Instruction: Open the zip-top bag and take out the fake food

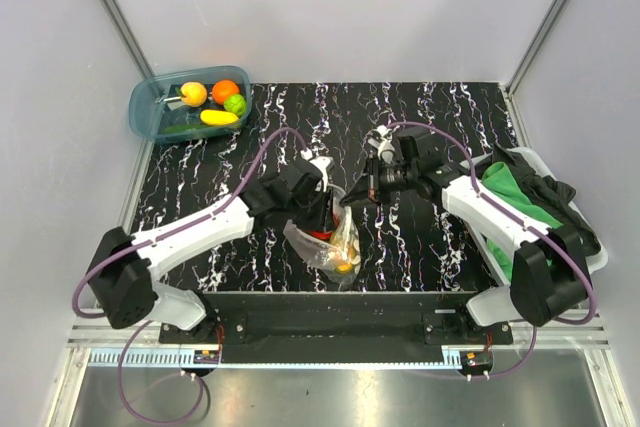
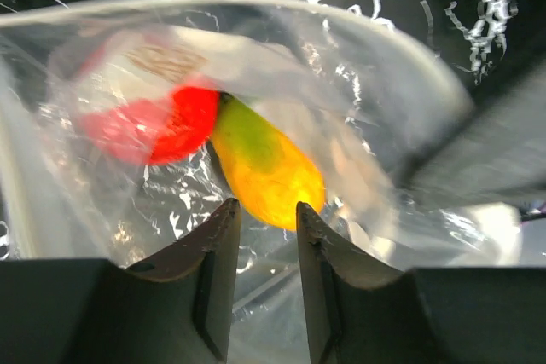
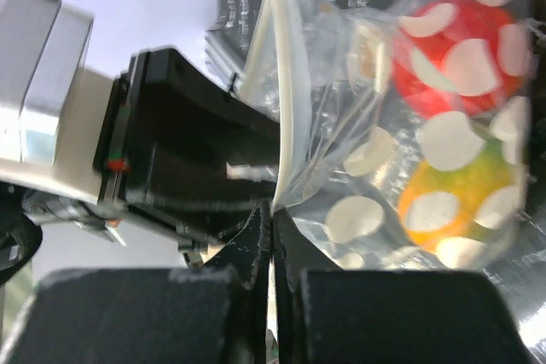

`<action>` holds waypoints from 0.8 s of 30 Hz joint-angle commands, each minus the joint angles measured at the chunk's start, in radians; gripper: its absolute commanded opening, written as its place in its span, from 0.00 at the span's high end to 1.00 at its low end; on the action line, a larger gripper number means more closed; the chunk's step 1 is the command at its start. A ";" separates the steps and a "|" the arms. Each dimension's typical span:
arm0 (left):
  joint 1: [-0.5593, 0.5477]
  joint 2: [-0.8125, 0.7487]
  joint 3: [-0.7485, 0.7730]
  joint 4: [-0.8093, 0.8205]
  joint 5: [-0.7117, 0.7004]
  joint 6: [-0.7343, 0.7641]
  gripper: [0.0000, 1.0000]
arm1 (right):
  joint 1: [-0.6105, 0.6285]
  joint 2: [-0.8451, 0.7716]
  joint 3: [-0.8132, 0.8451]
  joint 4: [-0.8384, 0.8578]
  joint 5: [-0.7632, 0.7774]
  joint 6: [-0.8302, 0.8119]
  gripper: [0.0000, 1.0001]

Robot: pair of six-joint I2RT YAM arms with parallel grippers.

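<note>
The clear zip-top bag (image 1: pixel 338 249) hangs over the black marbled table, mouth toward the arms. My right gripper (image 1: pixel 350 195) is shut on the bag's white zip rim (image 3: pixel 286 108), fingertips (image 3: pixel 271 215) pinched flat together. My left gripper (image 1: pixel 322 209) reaches into the bag's mouth. Its jaws (image 2: pixel 266 209) stand a little apart, tips above a yellow-green fake fruit (image 2: pixel 266 170). A red piece (image 2: pixel 162 125) lies beside it in the bag. Through the dotted plastic, the right wrist view shows the red piece (image 3: pixel 452 49) and the yellow piece (image 3: pixel 461 198).
A blue translucent tub (image 1: pixel 150 115) at the back left holds several fake fruits, among them an orange one (image 1: pixel 226 90) and a lime one (image 1: pixel 235 104). A white bin (image 1: pixel 598 257) with green cloth (image 1: pixel 515 197) stands at the right edge. Grey walls enclose the table.
</note>
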 commanded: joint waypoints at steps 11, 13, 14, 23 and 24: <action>-0.004 0.007 -0.011 0.007 0.036 0.033 0.64 | 0.048 0.000 -0.002 0.228 -0.061 0.163 1.00; -0.004 0.026 -0.017 0.008 0.032 0.019 0.64 | 0.048 -0.007 0.001 0.188 -0.049 0.129 1.00; -0.004 0.027 -0.022 0.011 0.026 0.013 0.64 | 0.048 -0.013 0.001 0.182 -0.046 0.121 1.00; -0.001 0.114 -0.037 0.151 0.082 -0.051 0.50 | 0.002 -0.046 -0.058 0.180 -0.036 0.124 1.00; -0.001 0.128 -0.030 0.152 0.081 -0.053 0.48 | -0.004 -0.049 -0.065 0.180 -0.041 0.118 1.00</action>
